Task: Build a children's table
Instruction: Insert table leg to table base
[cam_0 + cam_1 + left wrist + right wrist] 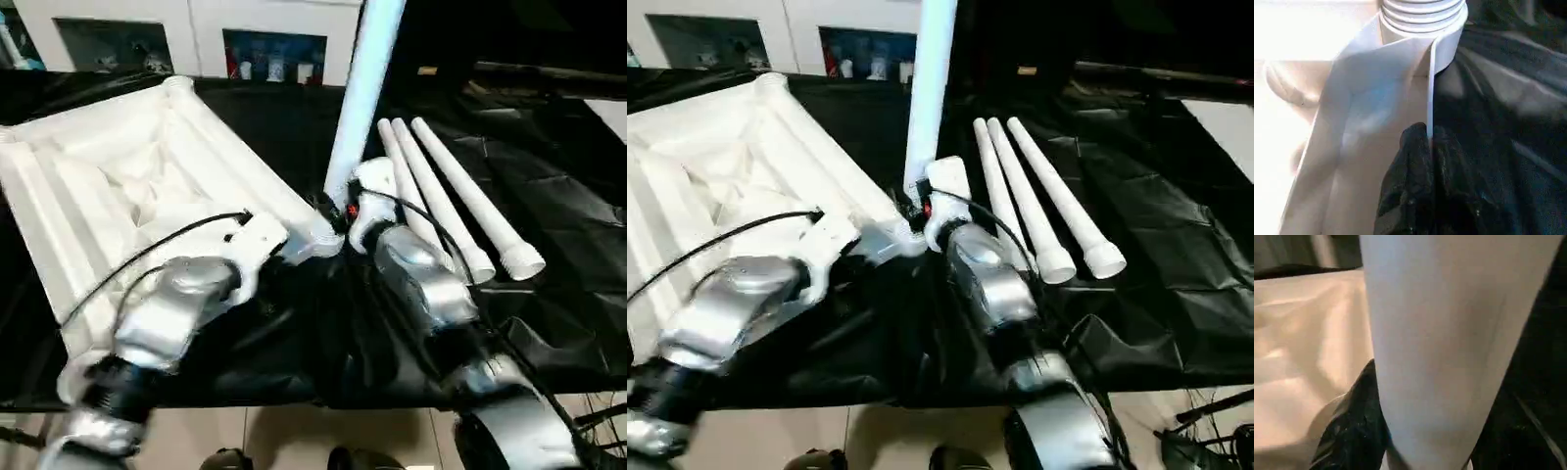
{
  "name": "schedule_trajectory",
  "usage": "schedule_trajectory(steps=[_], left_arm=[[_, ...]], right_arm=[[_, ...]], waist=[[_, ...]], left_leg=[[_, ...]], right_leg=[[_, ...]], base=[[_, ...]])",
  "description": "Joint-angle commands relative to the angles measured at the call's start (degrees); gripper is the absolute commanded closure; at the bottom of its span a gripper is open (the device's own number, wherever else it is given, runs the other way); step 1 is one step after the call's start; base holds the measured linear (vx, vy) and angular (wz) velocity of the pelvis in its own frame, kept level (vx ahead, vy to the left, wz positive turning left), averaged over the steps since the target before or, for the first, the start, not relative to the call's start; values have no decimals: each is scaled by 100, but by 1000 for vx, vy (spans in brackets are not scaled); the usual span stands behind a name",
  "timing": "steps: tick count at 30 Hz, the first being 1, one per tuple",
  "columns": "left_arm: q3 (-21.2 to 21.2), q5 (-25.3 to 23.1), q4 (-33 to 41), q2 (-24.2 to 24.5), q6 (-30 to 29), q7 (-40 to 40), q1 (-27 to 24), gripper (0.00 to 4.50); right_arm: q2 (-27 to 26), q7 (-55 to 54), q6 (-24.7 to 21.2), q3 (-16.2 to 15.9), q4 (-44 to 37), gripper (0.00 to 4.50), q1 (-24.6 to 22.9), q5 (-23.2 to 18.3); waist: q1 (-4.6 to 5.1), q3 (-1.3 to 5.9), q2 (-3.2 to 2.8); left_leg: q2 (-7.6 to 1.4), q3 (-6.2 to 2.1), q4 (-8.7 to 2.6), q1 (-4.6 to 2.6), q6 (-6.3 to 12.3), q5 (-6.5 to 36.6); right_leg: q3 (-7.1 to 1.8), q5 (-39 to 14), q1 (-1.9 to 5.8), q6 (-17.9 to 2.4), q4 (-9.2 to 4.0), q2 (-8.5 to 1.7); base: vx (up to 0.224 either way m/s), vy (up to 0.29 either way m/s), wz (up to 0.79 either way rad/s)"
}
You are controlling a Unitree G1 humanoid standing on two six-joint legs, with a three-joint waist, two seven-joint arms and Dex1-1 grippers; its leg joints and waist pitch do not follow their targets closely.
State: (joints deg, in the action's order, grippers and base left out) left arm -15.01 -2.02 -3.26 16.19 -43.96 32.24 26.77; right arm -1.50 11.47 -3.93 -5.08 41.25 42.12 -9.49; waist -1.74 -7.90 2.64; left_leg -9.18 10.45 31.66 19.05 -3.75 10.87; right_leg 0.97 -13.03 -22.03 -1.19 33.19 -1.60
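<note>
Left eye view has the tabletop (118, 186) lying underside-up on the black-covered bench (549, 196), w/ one leg (364, 88) standing near-upright at its near right corner socket (315, 238). Right gripper (338, 211) is clamped on that leg low down, just above the socket; right wrist view shows a black finger (1354, 426) pressed against the tube. Left gripper (1425, 152) is pinched shut on the thin edge of the tabletop right beside the socket, w/ the leg's ribbed end (1422, 14) sitting at the collar. Step in hand looks like seating/turning the leg into the socket. To do it well: keep the tube square to the socket, not leaning, press straight down along its axis, and let the left gripper brace the top so it doesn't slide or lift on the slick cover. Can't tell how deep the end is in yet. Three spare legs (446, 191) lie side by side just right of the work, flared ends toward the robot; near enough that the right forearm could nudge them. Wrist cables (147, 253) loop over the tabletop, possible snag. Shelves w/ small items at the back, well apart.
</note>
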Motion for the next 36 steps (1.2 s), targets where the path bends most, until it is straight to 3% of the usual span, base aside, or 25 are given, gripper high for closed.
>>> schedule_trajectory(steps=[1, 4, 9, 15, 17, 18, 23, 25, 27, 28, 29, 30, 31, 32, 34, 35, 36], left_arm=[[-181, 70, -38, -179, -221, -146, -146, 450], [-186, 13, -74, -401, -367, -391, -103, 450], [-193, 4, -29, -323, -395, -333, -121, 450], [-202, -44, -10, -325, -429, -342, -98, 450], [-209, -33, -7, -318, -427, -360, -85, 450], [-205, -14, -12, -307, -373, -343, -69, 450], [-232, 29, 7, -258, -213, -226, -45, 450], [-256, 37, 34, -220, -142, -155, -38, 450], [-274, 43, 84, -176, -98, -85, -35, 450], [-302, 45, 126, -125, 9, 9, -30, 450], [-302, 45, 126, -125, 9, 9, -30, 450], [-287, 65, 171, -104, -5, 37, -36, 450], [-285, 67, 173, -104, -7, 38, -37, 450], [-321, 70, 220, -35, 62, 121, -40, 450], [-379, 97, 309, 67, 207, 284, -61, 450], [-381, 109, 338, 85, 205, 305, -70, 450], [-411, 159, 417, 171, 328, 463, -104, 450]], right_arm=[[79, -476, -507, 122, 1145, 266, -435, 193], [-52, -748, -460, 171, 1416, 266, -256, 180], [-130, -779, -412, 228, 1542, 266, -185, 155], [-180, -822, -130, 287, 1865, 266, 32, 236], [-194, -790, 21, 301, 1912, 266, 86, 236], [-220, -682, 132, 344, 1868, 210, 119, 175], [-244, -499, 280, 364, 1745, 196, 176, 143], [-235, -403, 325, 361, 1683, 179, 208, 126], [-213, -284, 354, 381, 1570, 165, 236, 79], [-186, -170, 435, 372, 1492, 155, 262, 92], [-186, -170, 435, 372, 1492, 148, 262, 92], [-155, -117, 435, 393, 1413, 141, 281, 83], [-154, -115, 435, 395, 1410, 131, 283, 83], [-92, -2, 427, 414, 1250, 131, 297, 58], [0, 258, 421, 372, 958, 104, 258, 28], [18, 315, 422, 366, 891, 104, 243, 29], [83, 512, 370, 322, 659, 87, 173, 6]], waist=[[27, 102, -88], [12, 106, -63], [17, 103, -54], [37, 113, -55], [21, 114, -61], [18, 109, -63], [11, 112, -66], [-37, 161, -90], [-20, 180, -49], [-53, 212, -56], [-57, 202, -59], [-69, 169, -64], [-74, 166, -60], [-94, 212, -44], [-127, 286, -56], [-130, 285, -70], [-123, 306, -85]], left_leg=[[-416, -337, -539, -8, -179, 2589], [-399, -321, -520, -66, -122, 2764], [-394, -350, -543, -49, -105, 2953], [-390, -377, -552, -17, -105, 3070], [-391, -359, -547, -41, -89, 3093], [-385, -353, -539, -60, -78, 3137], [-401, -338, -557, -44, -86, 3127], [-427, -289, -518, -56, -70, 2787], [-421, -261, -534, 26, -12, 2430], [-416, -191, -482, 100, 171, 1566], [-410, -159, -464, 78, 244, 1520], [-413, -116, -449, 11, 291, 1726], [-403, -101, -439, 0, 291, 1828], [-405, -83, -423, 14, 304, 1672], [-400, -48, -386, 102, 544, 711], [-408, -29, -372, 89, 605, 552], [-397, -18, -339, 130, 702, 255]], right_leg=[[-308, -3176, -31, -617, -527, -696], [-341, -3273, -108, -544, -563, -704], [-332, -3534, -129, -381, -590, -700], [-321, -3689, -139, -320, -605, -715], [-334, -3647, -181, -314, -618, -702], [-336, -3645, -200, -316, -628, -692], [-341, -3337, -197, -403, -598, -677], [-373, -2802, -199, -555, -570, -687], [-361, -2235, -116, -682, -499, -643], [-369, -1167, -27, -901, -398, -652], [-367, -1161, -49, -945, -413, -641], [-368, -1619, -123, -974, -475, -628], [-369, -1893, -134, -959, -499, -633], [-371, -1984, -99, -938, -492, -659], [-328, -776, -7, -1037, -345, -616], [-322, -505, -24, -1111, -327, -607], [-301, 62, 23, -1275, -248, -596]], base=[[0, 0, 0], [0, 0, 0], [0, 0, 0], [0, 0, 0], [0, 0, 0], [0, 0, 0], [0, 0, 0], [0, 0, 0], [0, 0, 0], [0, 0, 0], [0, 0, 0], [0, 0, 0], [0, 0, 0], [0, 0, 0], [0, 0, 0], [0, 0, 0], [0, 0, 0]])
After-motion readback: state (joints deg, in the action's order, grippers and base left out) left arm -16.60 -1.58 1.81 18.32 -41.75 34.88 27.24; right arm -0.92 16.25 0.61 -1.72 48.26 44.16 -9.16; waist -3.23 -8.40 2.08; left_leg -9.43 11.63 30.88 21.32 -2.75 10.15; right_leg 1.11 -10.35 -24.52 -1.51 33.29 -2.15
